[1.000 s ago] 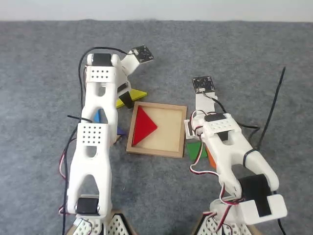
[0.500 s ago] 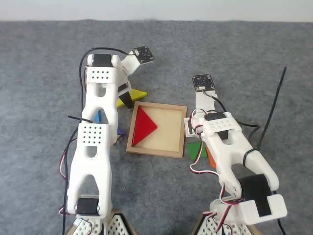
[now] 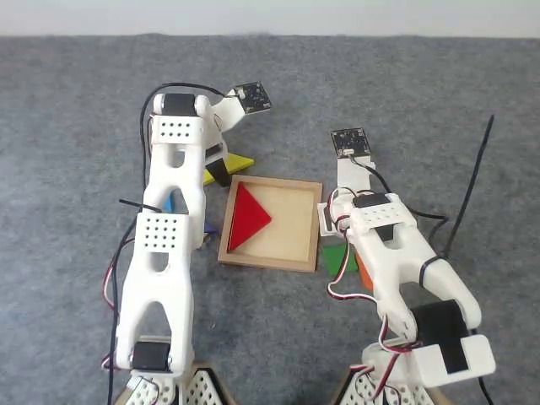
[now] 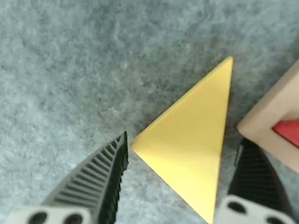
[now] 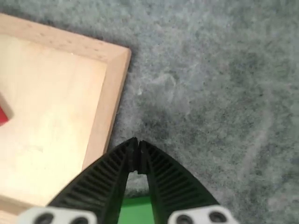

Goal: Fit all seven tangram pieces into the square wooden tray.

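Left gripper (image 4: 184, 142) spread wide, fingers either side of the flat yellow triangle (image 4: 194, 140); square wooden tray (image 4: 273, 114) just beside one finger, red triangle (image 3: 245, 216) inside. Right gripper (image 5: 136, 142) pressed together beside the tray's rim, green piece (image 5: 135, 211) near its tips.

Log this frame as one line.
left jaws: open astride yellow triangle | right jaws: shut, beside wooden tray | tray holds: red triangle

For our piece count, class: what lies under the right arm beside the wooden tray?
A green piece and an orange piece lie there; the arm covers much of both, hiding their shapes.
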Action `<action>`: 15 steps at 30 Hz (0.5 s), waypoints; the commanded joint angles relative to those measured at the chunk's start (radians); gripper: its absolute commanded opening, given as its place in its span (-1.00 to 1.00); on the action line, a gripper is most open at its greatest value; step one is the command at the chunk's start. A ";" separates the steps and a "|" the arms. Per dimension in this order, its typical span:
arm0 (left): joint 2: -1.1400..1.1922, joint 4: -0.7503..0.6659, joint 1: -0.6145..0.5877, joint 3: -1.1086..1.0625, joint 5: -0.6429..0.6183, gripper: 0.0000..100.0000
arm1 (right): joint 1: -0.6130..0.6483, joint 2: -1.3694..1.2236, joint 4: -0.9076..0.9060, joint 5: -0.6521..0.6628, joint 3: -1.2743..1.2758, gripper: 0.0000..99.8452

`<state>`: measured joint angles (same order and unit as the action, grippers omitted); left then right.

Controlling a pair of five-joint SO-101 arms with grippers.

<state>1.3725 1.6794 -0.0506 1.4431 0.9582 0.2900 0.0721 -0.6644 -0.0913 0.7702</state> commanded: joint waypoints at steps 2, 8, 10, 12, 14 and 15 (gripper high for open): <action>0.041 -0.026 0.000 -0.024 0.029 -0.37 | -0.015 0.044 -0.004 -0.008 -0.048 -0.99; 0.044 -0.029 -0.002 -0.025 0.029 -0.37 | -0.015 0.044 -0.007 -0.008 -0.048 -0.99; 0.043 -0.028 -0.002 -0.025 0.029 -0.37 | -0.016 0.044 -0.007 -0.008 -0.048 -0.99; 0.038 -0.025 -0.012 -0.025 0.015 -0.37 | -0.016 0.044 -0.007 -0.008 -0.048 -0.99; 0.038 -0.015 -0.020 -0.021 -0.003 -0.37 | -0.016 0.044 -0.007 -0.008 -0.048 -0.99; 0.038 -0.012 -0.025 -0.021 -0.005 -0.37 | -0.016 0.044 -0.005 -0.008 -0.048 -0.99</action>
<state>1.3725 1.6794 -0.0522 1.4431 0.9705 0.2900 0.0721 -0.6644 -0.0913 0.7702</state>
